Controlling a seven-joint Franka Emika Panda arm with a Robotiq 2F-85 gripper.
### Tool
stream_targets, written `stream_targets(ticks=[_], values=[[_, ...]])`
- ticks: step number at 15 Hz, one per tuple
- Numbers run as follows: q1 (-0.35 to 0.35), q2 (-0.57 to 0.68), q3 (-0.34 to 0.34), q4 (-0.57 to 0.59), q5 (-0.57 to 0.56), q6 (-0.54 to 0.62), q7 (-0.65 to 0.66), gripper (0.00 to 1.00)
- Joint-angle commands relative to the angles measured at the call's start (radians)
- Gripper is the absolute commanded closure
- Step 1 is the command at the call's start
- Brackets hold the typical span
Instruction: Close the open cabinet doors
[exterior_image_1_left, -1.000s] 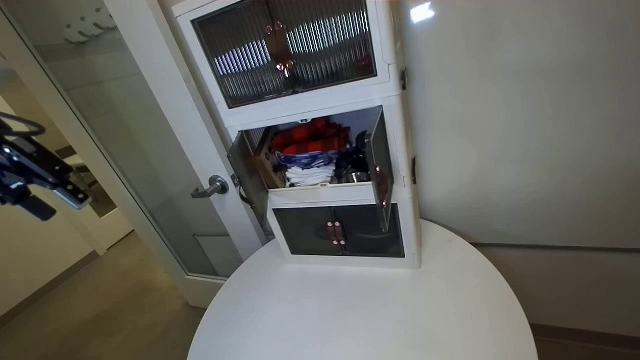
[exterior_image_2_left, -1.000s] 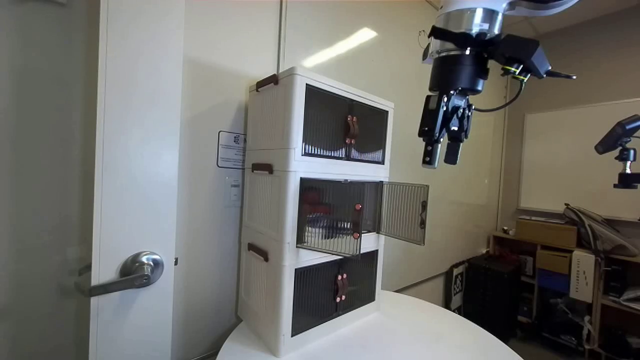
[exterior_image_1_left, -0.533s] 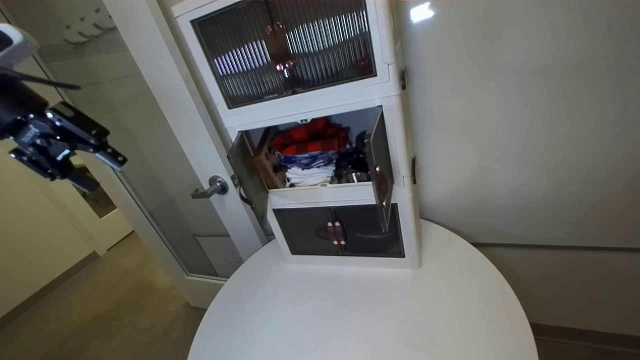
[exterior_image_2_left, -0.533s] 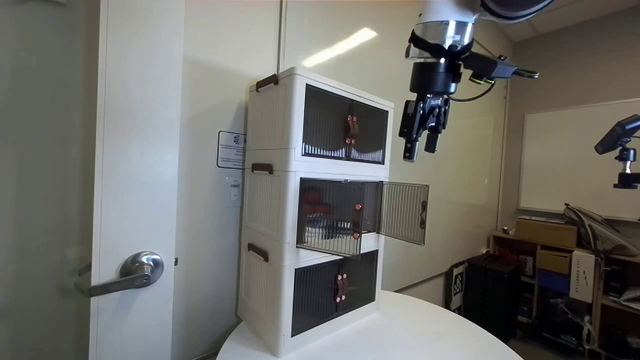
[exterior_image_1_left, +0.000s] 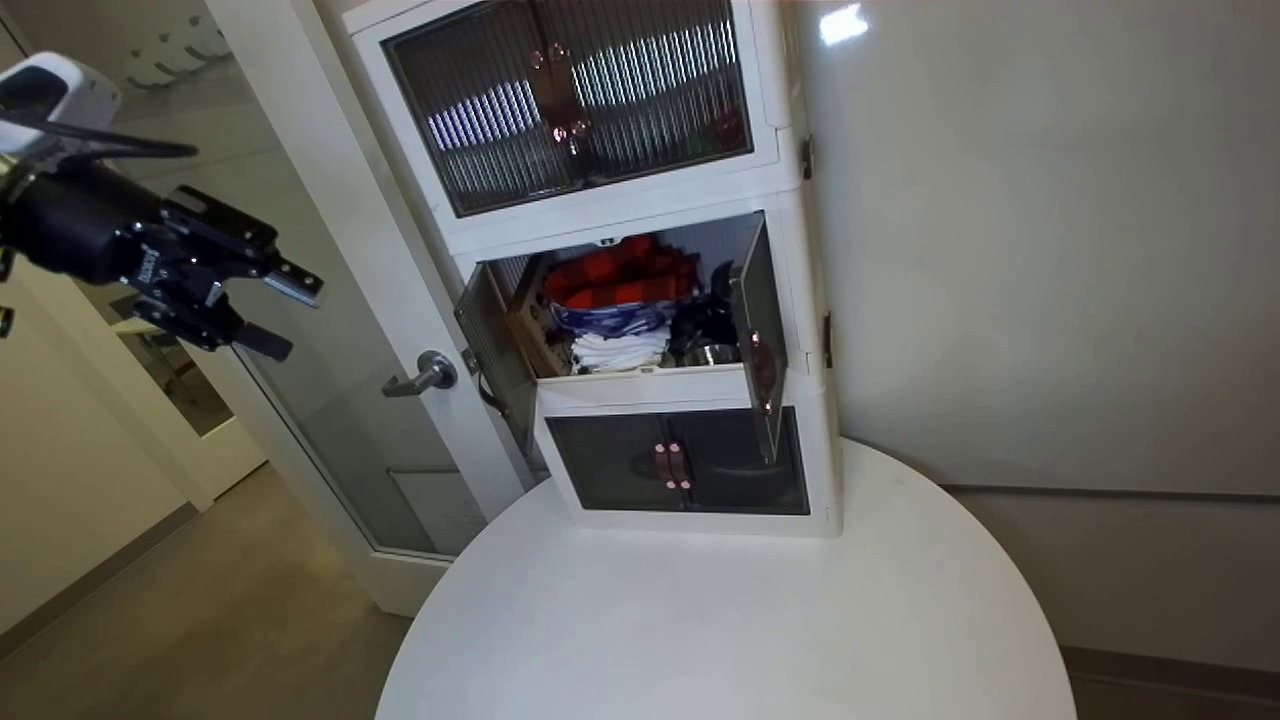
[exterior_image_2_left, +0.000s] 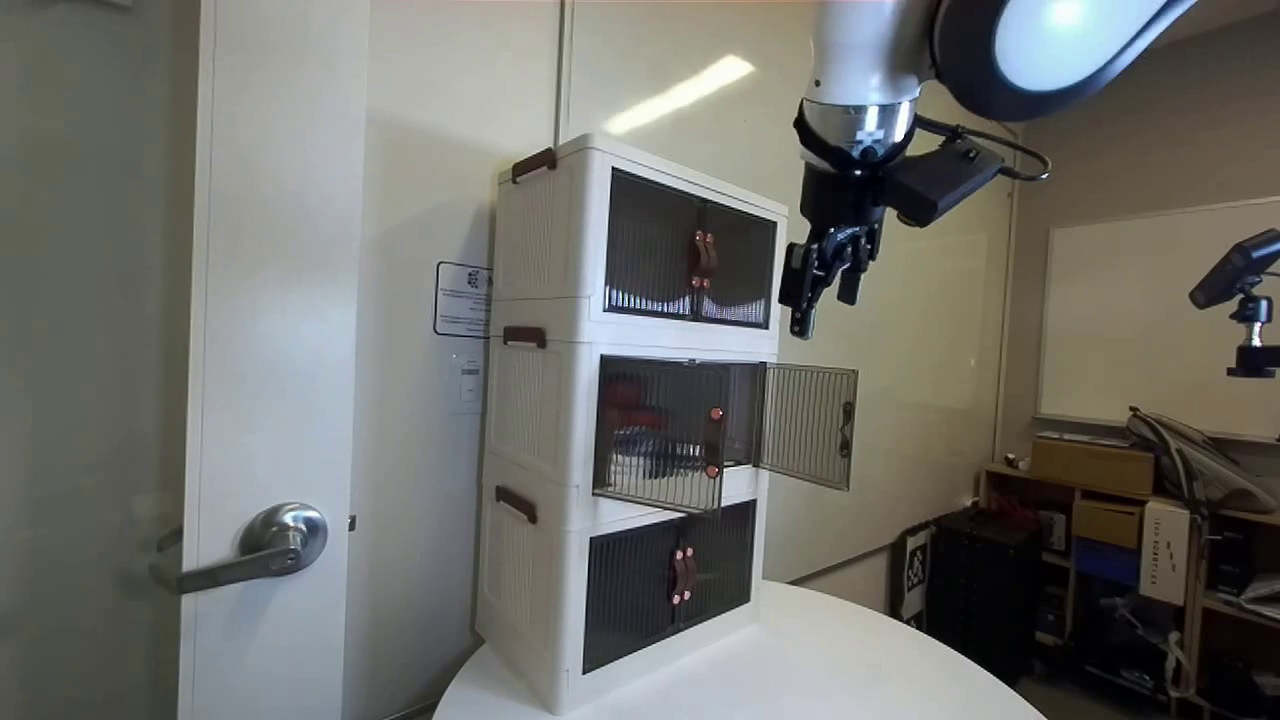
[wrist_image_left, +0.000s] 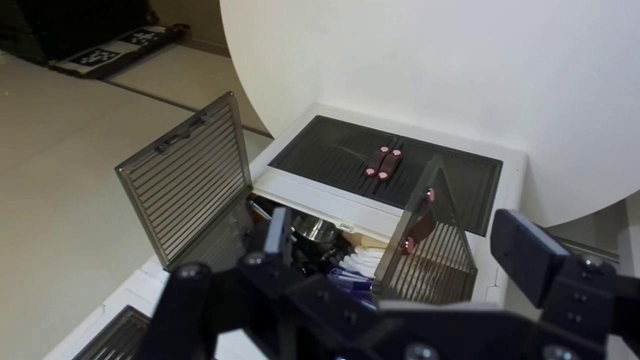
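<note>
Black two-finger gripper (exterior_image_1_left: 279, 314): jaws spread, nothing held. Smoky ribbed translucent cabinet door (wrist_image_left: 436, 252) lies ahead, below, apart, free edge jutting outward; likely needs inward push.

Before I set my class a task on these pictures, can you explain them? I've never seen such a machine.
The machine is a robot arm ending in a two-fingered gripper. Two views come from cameras standing outside it; the third, from a camera on its wrist, shows things upside down. On the table stands a cabinet of three tiers. Its middle doors are open, with cloth inside; the upper doors and lower doors are shut. The gripper is open and holds nothing.
</note>
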Motion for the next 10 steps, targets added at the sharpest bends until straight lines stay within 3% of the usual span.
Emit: stream_targets(ticks=[1, 7, 9, 10], values=[[-0.004, 0.043, 0.032, 0.021, -0.159, 0.023, 0.156, 0.00], [0.039, 0.119, 0.019, 0.029, -0.406, 0.010, 0.379, 0.01], [0.059, 0.150, 0.001, 0.033, -0.451, 0.009, 0.402, 0.25], [0.068, 0.165, -0.008, 0.035, -0.466, 0.010, 0.408, 0.31]])
